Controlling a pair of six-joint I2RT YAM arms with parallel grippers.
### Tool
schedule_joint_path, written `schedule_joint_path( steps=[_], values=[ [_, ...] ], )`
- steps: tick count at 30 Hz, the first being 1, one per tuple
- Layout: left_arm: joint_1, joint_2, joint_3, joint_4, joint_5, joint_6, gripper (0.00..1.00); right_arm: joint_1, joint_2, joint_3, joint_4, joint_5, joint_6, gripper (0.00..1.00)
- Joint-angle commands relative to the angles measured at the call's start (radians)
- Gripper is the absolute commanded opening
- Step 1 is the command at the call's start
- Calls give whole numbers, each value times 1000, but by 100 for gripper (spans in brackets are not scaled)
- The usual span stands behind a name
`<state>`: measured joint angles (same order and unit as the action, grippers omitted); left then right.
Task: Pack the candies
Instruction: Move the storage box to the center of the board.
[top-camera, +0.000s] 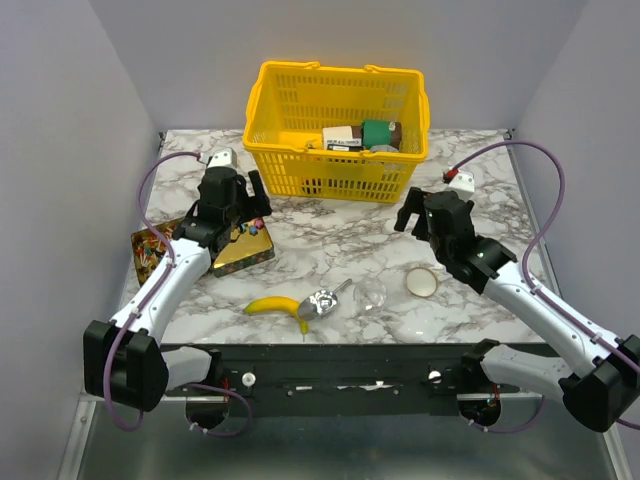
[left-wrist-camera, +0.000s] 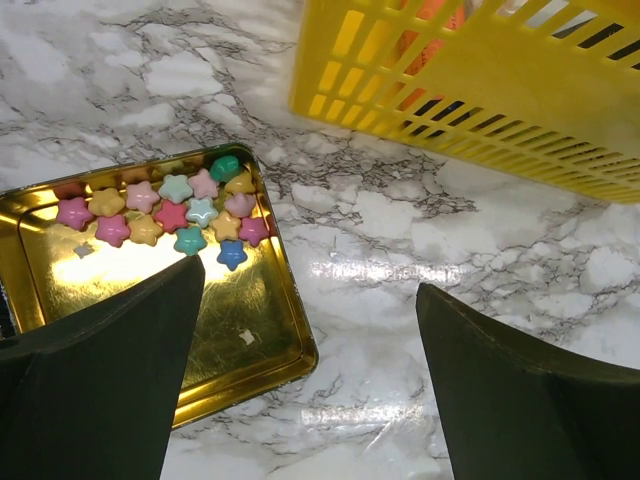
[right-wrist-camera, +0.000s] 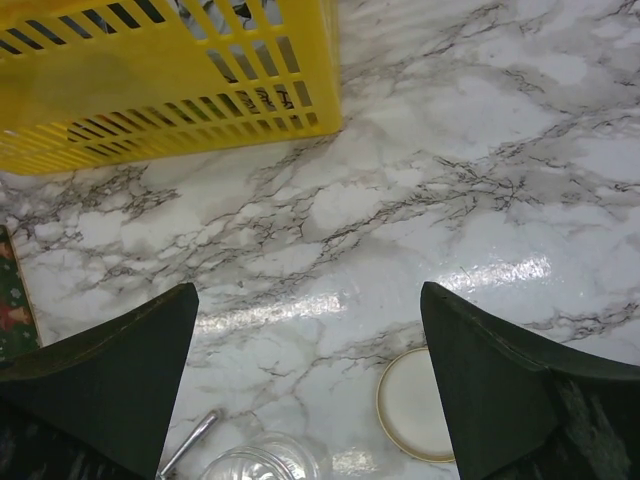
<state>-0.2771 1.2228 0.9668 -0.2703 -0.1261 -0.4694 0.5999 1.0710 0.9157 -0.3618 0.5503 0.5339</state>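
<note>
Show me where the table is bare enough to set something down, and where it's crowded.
Most room: the marble middle, bordered by the yellow basket behind, the gold tin of candies to the left and the right gripper on the right. Crowded: the near strip, where banana, scoop, glass jar and lid lie in a row.

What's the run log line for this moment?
left gripper: open, over edge of gold tin | candies: in tin | right gripper: open, empty
</note>
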Motion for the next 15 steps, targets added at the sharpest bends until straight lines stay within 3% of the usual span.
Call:
schedule_joint_path(
  steps=[1, 10, 15],
  values=[
    [-4, -36, -7, 2, -58, 32, 99, -9, 7, 26, -25, -33, 17, 100],
    [-4, 9, 35, -70, -151, 20, 99, -9, 15, 40, -42, -73, 26, 100],
    [-2, 7, 56, -139, -280, -15, 99, -9, 35, 55, -46, -96, 12, 100]
  ],
)
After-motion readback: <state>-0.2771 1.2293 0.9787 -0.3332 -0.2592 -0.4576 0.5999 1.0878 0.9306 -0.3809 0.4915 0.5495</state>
